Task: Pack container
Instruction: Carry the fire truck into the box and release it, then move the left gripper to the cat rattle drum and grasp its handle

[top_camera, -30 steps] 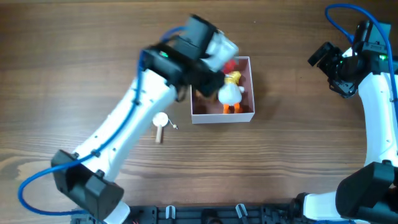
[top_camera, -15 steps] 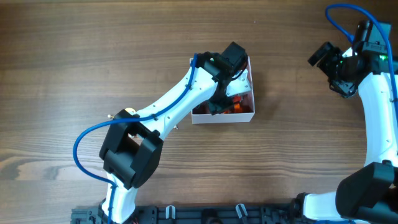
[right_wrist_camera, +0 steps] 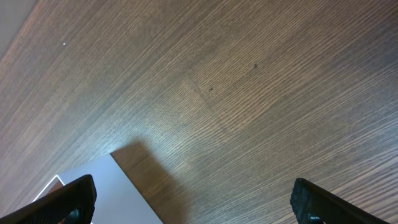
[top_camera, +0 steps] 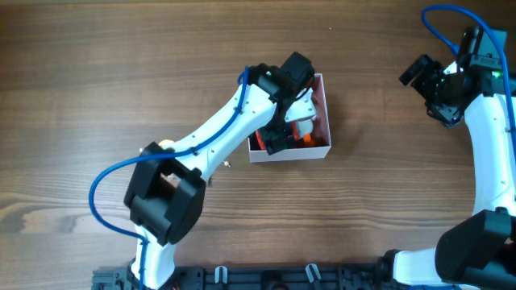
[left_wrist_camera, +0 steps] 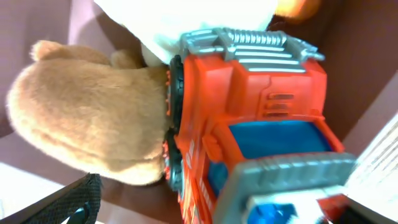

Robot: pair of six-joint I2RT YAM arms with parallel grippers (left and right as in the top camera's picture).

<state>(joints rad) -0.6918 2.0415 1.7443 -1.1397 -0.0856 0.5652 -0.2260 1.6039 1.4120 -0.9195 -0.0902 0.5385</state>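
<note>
The container (top_camera: pixel 326 113), a shallow white-walled box, sits at mid-table. My left gripper (top_camera: pixel 278 138) reaches down into its left half. In the left wrist view my left gripper (left_wrist_camera: pixel 217 211) stands open, and one dark fingertip (left_wrist_camera: pixel 78 202) shows at the far left, clear of the toys. Below it lie a brown plush bear (left_wrist_camera: pixel 93 124) and an orange-red toy truck (left_wrist_camera: pixel 261 124) with blue windows, side by side on the pink floor. A white plush toy (top_camera: pixel 303 117) lies beyond them. My right gripper (top_camera: pixel 419 72) hangs open at the far right, with nothing between its fingers (right_wrist_camera: pixel 74 199).
The left arm (top_camera: pixel 210 141) stretches diagonally from the front left across the wooden table (top_camera: pixel 387 193) to the box. The right arm (top_camera: pixel 488 137) stands along the right edge. A pale flat patch (right_wrist_camera: pixel 93 193) shows low left in the right wrist view.
The left arm swung down into the container and its jaws opened wide. The truck now lies loose beside the bear. The right arm has not moved.
</note>
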